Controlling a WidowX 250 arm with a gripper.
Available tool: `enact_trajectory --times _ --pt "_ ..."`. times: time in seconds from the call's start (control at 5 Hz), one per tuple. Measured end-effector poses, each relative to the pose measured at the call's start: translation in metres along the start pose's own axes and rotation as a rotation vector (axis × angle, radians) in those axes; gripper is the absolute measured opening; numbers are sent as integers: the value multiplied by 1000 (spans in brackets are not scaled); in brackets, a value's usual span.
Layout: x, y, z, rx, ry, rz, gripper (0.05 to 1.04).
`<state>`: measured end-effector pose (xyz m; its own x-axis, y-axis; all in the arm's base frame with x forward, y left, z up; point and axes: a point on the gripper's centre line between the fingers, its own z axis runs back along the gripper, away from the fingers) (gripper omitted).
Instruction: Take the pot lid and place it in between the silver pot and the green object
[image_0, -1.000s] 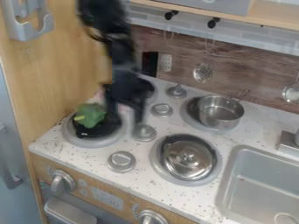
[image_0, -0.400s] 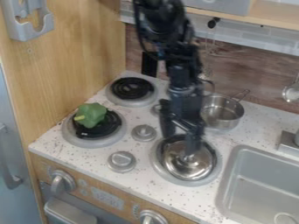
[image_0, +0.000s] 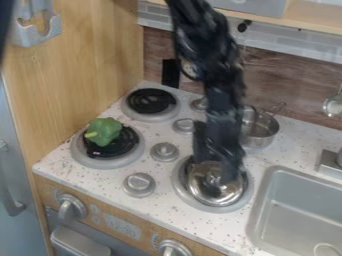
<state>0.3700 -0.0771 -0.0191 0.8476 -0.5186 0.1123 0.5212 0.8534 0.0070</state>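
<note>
My main worry is the grasp. The black two-finger gripper (image_0: 215, 170) stands wide over the round, shiny silver metal lid (image_0: 207, 188), with the lid's knob appearing between the fingers. I can't tell whether they are low enough; closing high or off-centre could make them slip off the knob and push the lid askew on the grey-ringed front right burner (image_0: 180, 187), near the front edge of the white speckled desk (image_0: 87, 179) and beside the sink.

Lifting has its own risk: the black arm (image_0: 208, 65) crosses in front of the silver metal pot (image_0: 268, 128), so a careless swing might knock it. Where I must set the lid down, the grey round knob nearer the front edge (image_0: 164, 151) and the grey round knob nearer the back edge (image_0: 186, 126) rise from the desk; landing on either could leave the lid tilted or sliding.

As for containers, the pot sits on the back right burner towards the back edge, open at the top. I see bare metal inside its visible part, but the arm hides the rest. The grey rectangular sink (image_0: 294, 200), set in at the right, has a round drain (image_0: 327, 250) in its floor. The green pepper-shaped object (image_0: 103, 131) rests on the front left burner, near the left corner.
</note>
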Motion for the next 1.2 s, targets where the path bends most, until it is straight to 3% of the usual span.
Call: enact_trajectory --times 0.2,0.6,0.8,1.0,1.2 --pt "5 2 -14 31 12 0 960" --pt "5 7 -14 60 14 -20 411" --pt "5 6 -14 59 14 -31 258" --pt "6 5 -12 37 21 -41 241" --pt "18 20 4 11 -3 2 241"
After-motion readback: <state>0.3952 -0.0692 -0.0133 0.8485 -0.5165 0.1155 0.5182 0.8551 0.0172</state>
